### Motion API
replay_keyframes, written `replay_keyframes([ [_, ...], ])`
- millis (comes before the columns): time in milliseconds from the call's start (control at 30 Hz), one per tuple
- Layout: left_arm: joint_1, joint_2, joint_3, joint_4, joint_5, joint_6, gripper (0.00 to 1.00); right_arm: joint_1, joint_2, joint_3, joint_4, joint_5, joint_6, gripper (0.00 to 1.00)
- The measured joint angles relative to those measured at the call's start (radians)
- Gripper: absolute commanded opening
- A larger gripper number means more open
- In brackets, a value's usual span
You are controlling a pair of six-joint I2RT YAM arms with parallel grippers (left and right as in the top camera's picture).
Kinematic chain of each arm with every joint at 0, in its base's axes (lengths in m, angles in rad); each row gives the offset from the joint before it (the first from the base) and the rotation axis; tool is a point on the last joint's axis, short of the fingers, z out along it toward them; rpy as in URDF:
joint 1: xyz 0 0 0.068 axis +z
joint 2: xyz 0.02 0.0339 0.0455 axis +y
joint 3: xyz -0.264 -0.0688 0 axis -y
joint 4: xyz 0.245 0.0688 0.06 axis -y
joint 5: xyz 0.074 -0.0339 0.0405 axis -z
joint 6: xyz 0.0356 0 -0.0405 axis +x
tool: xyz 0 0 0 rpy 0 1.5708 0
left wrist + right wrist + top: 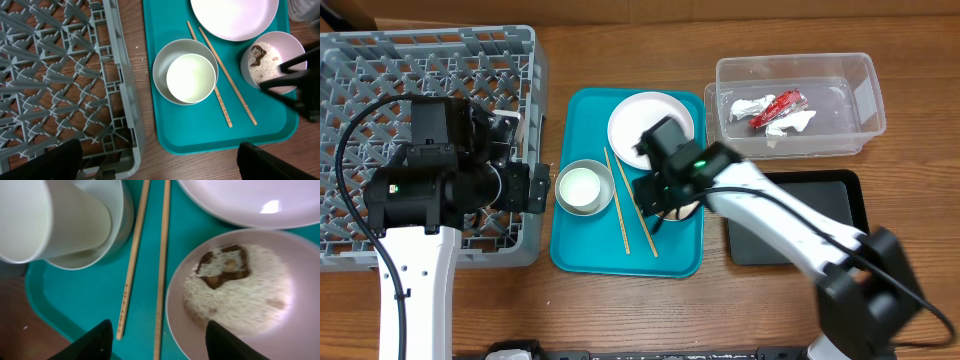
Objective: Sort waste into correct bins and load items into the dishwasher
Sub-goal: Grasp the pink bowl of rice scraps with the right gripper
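The small white bowl (295,340) holds white rice (250,297) and a brown scrap (222,267) on the teal tray (582,240). My right gripper (160,342) is open low over the bowl's left rim, with nothing between its fingers; it covers the bowl in the overhead view (660,195). Both chopsticks lie beside the bowl. The white cup (191,78) sits inside the grey metal bowl (162,62). The large white plate (650,122) is at the tray's far end. My left gripper (160,165) is open and empty, between the dish rack (420,90) and the tray.
The clear tub (840,75) at the back right holds the red wrapper (778,107) and white napkin (798,122). The black tray (800,215) lies in front of the tub, right of the teal tray, with my right arm partly over it.
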Motion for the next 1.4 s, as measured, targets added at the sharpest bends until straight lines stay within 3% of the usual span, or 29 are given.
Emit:
replay_keyframes([
  [267,0.000,0.000,0.000,0.000,0.000,0.000,1.00,0.039,0.114,-0.003,0.021,0.050,0.101,0.33],
  [367,0.000,0.000,0.000,0.000,0.000,0.000,1.00,0.039,0.163,-0.004,0.018,0.055,0.123,0.30],
  [567,0.000,0.000,0.000,0.000,0.000,0.000,1.00,0.039,0.182,0.000,0.024,0.066,0.132,0.08],
  [633,0.000,0.000,0.000,0.000,0.000,0.000,1.00,0.040,0.177,0.019,-0.002,0.090,0.127,0.04],
  [767,0.000,0.000,0.000,0.000,0.000,0.000,1.00,0.044,0.156,0.042,-0.039,0.121,0.129,0.06],
  [800,0.000,0.000,0.000,0.000,0.000,0.000,1.00,0.044,0.154,0.042,-0.041,0.121,0.130,0.29],
  [867,0.000,0.000,0.000,0.000,0.000,0.000,1.00,0.044,0.152,0.042,-0.043,0.124,0.136,0.56],
  [1100,0.000,0.000,0.000,0.000,0.000,0.000,1.00,0.044,0.152,0.042,-0.056,0.124,0.145,0.57],
  [1400,0.000,0.000,0.000,0.000,0.000,0.000,1.00,0.048,0.152,0.002,0.020,0.054,0.149,0.34],
])
